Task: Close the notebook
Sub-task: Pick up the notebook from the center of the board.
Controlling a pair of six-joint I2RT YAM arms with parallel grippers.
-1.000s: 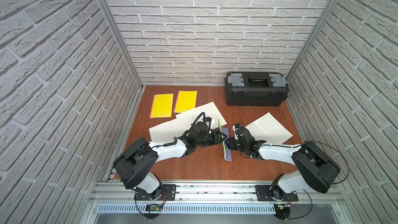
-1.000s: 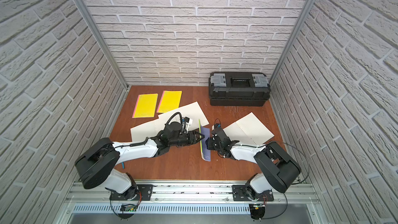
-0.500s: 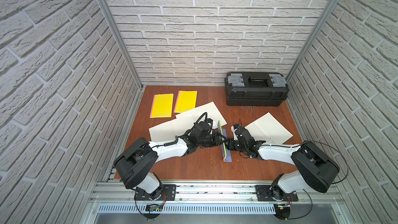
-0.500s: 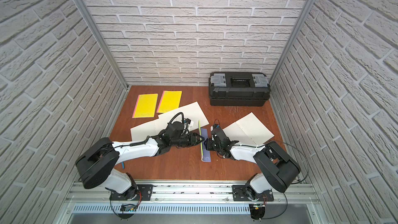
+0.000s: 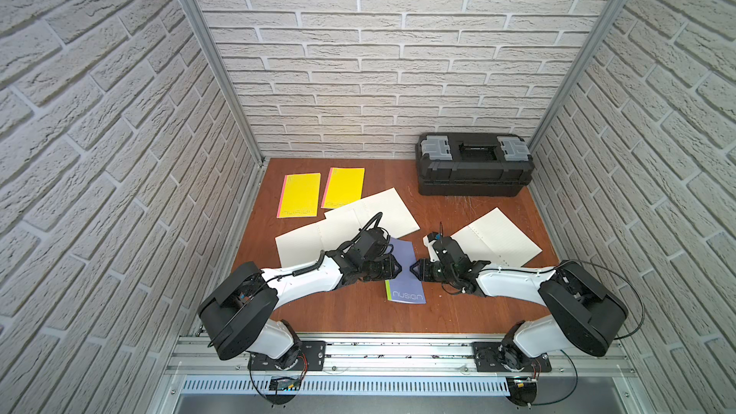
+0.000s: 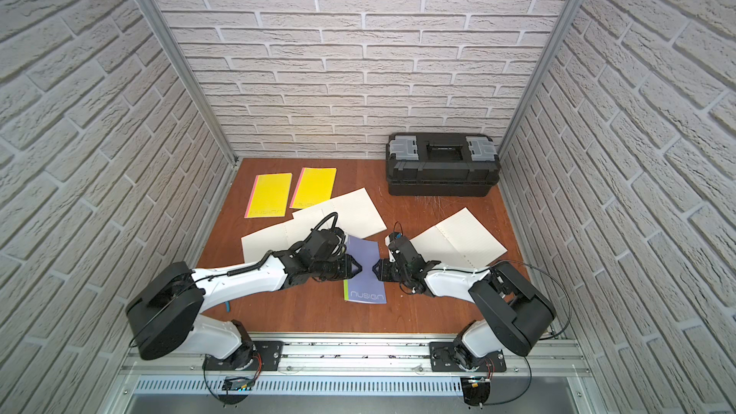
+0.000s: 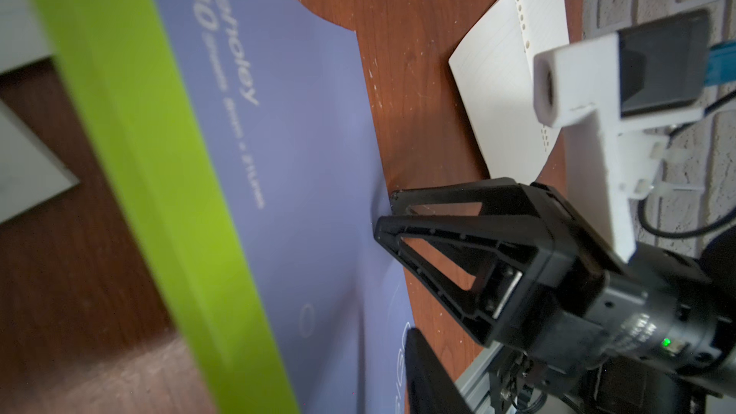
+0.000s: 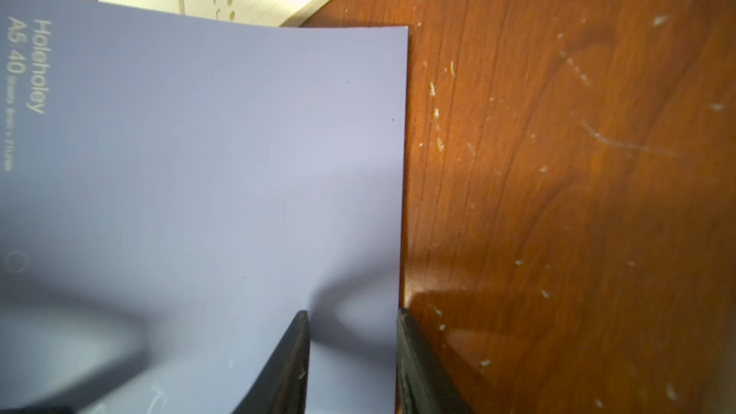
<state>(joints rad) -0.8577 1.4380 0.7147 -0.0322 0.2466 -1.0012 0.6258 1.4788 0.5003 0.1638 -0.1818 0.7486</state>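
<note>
right gripper [image 8: 351, 313] on closed purple notebook [image 8: 199, 173]

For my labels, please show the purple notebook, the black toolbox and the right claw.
purple notebook [image 5: 406, 284], in a top view, its cover
black toolbox [image 5: 474, 177], in a top view, front wall
right claw [image 7: 385, 212], left wrist view, between fingertips

Wooden table [image 5: 358, 314], purple notebook [image 5: 405, 289], two yellow notebooks [image 5: 299, 195], open white notebooks [image 5: 498, 237], black toolbox [image 5: 474, 172]

Bright, even overhead light fills both top views, the brick walls [image 5: 99, 113] bowing toward the frame edges. Close up, the wrist views go soft: the notebook [image 8: 199, 153] blurs, with dim shadows across its cover.
</note>
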